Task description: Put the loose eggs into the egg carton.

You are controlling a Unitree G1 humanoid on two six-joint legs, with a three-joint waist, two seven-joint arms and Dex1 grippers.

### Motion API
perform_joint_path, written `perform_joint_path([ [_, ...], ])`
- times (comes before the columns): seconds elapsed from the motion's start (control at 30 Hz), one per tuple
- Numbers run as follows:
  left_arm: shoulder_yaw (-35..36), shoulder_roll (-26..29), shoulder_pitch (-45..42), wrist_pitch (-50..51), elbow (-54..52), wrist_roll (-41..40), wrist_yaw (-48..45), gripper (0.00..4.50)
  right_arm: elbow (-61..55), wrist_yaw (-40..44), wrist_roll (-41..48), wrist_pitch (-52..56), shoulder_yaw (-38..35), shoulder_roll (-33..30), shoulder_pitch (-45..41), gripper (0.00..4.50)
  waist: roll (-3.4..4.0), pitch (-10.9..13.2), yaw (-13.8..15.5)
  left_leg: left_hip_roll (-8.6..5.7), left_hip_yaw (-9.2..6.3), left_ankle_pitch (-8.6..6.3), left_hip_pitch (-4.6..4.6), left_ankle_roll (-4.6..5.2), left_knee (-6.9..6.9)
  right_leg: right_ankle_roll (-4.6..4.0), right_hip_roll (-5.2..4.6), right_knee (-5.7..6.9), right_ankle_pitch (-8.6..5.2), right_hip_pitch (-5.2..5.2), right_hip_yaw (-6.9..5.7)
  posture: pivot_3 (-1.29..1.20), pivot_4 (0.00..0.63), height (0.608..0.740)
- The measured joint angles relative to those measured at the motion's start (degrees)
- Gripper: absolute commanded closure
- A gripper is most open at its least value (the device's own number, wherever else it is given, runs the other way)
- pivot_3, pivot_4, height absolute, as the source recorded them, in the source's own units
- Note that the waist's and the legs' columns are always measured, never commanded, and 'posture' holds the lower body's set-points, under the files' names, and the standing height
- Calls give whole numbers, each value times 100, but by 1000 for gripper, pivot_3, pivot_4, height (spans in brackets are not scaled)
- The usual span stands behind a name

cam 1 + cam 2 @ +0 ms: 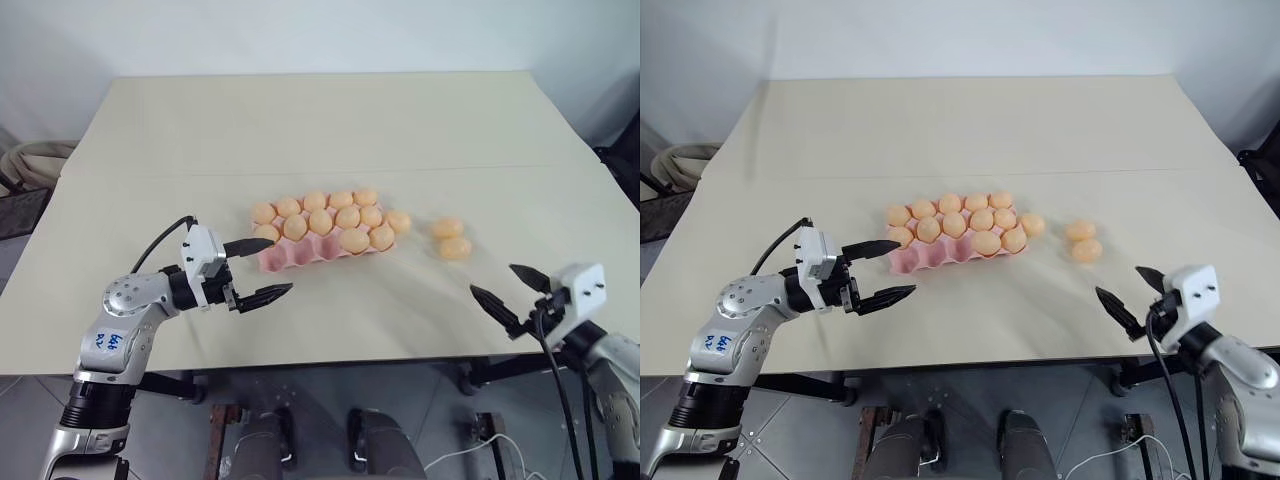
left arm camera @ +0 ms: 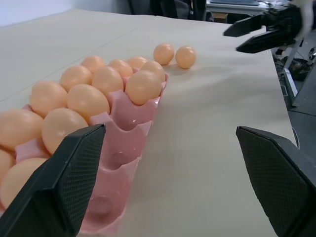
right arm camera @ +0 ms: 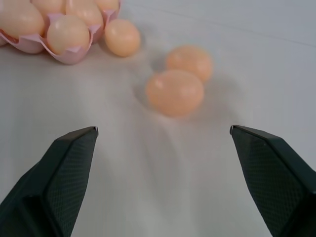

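**Three eggs left outside the carton**

Both grippers stand wide open and empty: the right gripper (image 1: 510, 285) faces two loose eggs (image 3: 175, 92) lying together well to the right of the egg carton (image 1: 290, 257), probably lining up for a pick. A third egg (image 1: 399, 221) rests against the carton's right end. Its near row has empty cups (image 2: 118, 158), plain in the left wrist view, where the left gripper (image 1: 258, 270) waits just beside that edge.
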Motion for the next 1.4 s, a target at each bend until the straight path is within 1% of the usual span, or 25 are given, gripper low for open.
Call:
perform_joint_path([
  [0.1,55,3,175,2,-89,0,46,0,513,-59,-151,298,453,-134,-733,17,0,0,7,-2,0,0,-3,1,0,-1,-1,-2,0,-3,7,0,150,740],
  [0.33,267,19,665,9,-529,-3,235,0,1741,-82,-656,323,1174,-163,-1768,17,0,0,35,-6,0,0,-7,6,1,-1,-6,-2,0,-4,3,0,150,740],
  [0.43,347,19,822,19,-711,-8,321,0,2095,-90,-775,225,1263,-156,-1890,611,1,0,37,-8,1,-1,-7,7,2,1,-7,-2,0,-2,4,0,150,740],
  [0.5,395,19,902,45,-782,-10,372,0,2204,-84,-782,168,1264,-155,-1933,1315,0,0,30,-7,3,-1,-7,7,2,3,-7,-1,1,-3,4,0,150,740],
  [0.53,427,19,933,54,-840,-10,404,0,2247,-80,-795,120,1265,-153,-1963,1738,0,0,28,-7,3,0,-6,7,2,3,-6,0,1,-3,4,0,150,740],
  [0.7,439,16,953,55,-885,-11,439,0,2253,-63,-810,-71,1264,-92,-1969,3476,1,0,22,-6,5,1,-4,8,3,3,-5,4,2,-3,-3,0,150,740],
  [0.97,439,13,912,50,-858,-11,441,0,1917,219,-635,-6,1263,-114,-1799,3476,1,0,28,-7,6,2,-4,10,3,6,-5,4,3,-3,-15,0,150,740],
  [1.07,439,13,911,50,-857,-11,437,0,1653,268,-460,255,1241,-155,-1805,2927,1,0,23,-5,7,2,-3,10,3,6,-5,5,3,-4,-15,0,150,740],
  [1.27,443,13,912,51,-857,-14,431,0,1413,293,-330,509,1272,-145,-2032,921,1,0,25,-6,6,2,-4,10,2,6,-6,4,3,-5,-9,0,150,740],
  [1.4,448,12,910,54,-856,-29,431,0,1769,155,-624,290,1590,19,-2501,921,1,0,-1,-4,7,2,-3,9,2,5,-5,5,3,-6,-8,0,150,740],
])
